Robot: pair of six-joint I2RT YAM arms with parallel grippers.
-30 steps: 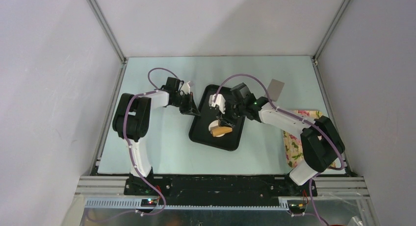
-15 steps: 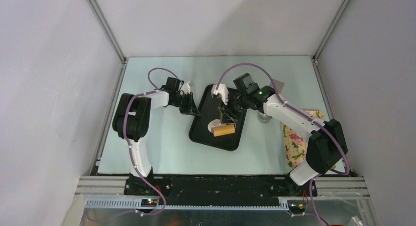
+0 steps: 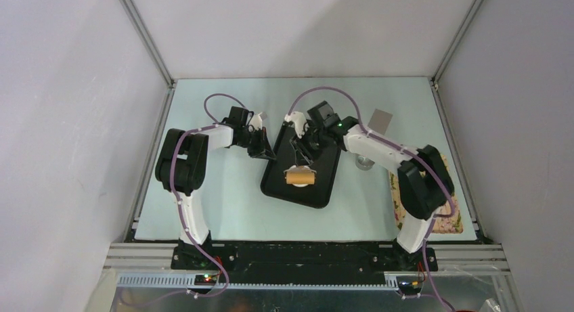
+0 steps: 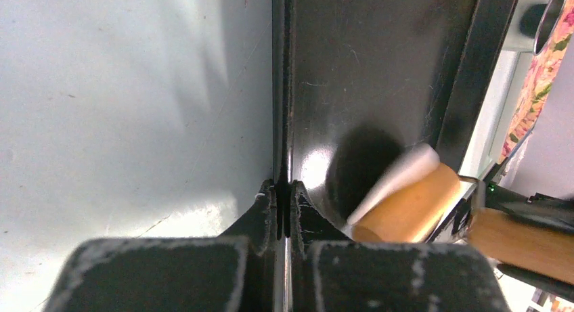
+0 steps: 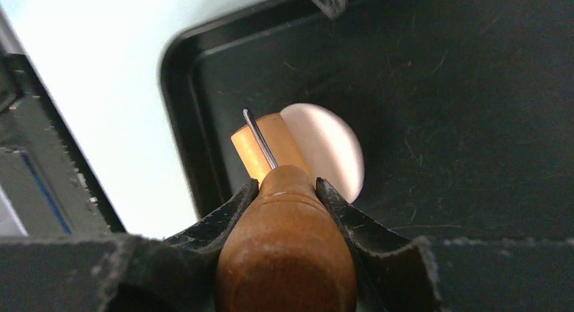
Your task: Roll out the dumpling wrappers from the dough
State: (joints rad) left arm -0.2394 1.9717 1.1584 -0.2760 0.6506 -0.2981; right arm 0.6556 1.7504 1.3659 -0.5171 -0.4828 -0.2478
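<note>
A black tray (image 3: 318,190) lies mid-table. On it the dough (image 5: 328,146) is a flattened white disc, also seen as a pale sliver (image 3: 298,168) and as a blur (image 4: 399,180). A wooden roller (image 3: 298,177) rests on the dough, its barrel (image 5: 260,146) across the disc. My right gripper (image 5: 284,183) is shut on the roller's brown handle (image 5: 288,251), just behind the barrel (image 3: 302,148). My left gripper (image 4: 284,190) is shut on the tray's left rim (image 3: 265,151), its fingers pinching the thin black edge.
A small steel cup (image 3: 365,163) stands just right of the tray. A floral cloth (image 3: 413,197) lies at the right edge under the right arm. A grey card (image 3: 382,122) sits at the back right. Enclosure walls close in the table.
The right arm has swung left and back. The roller has turned from slanted to level and rolled over the dough. The steel cup has come into view. The left arm has stayed still.
</note>
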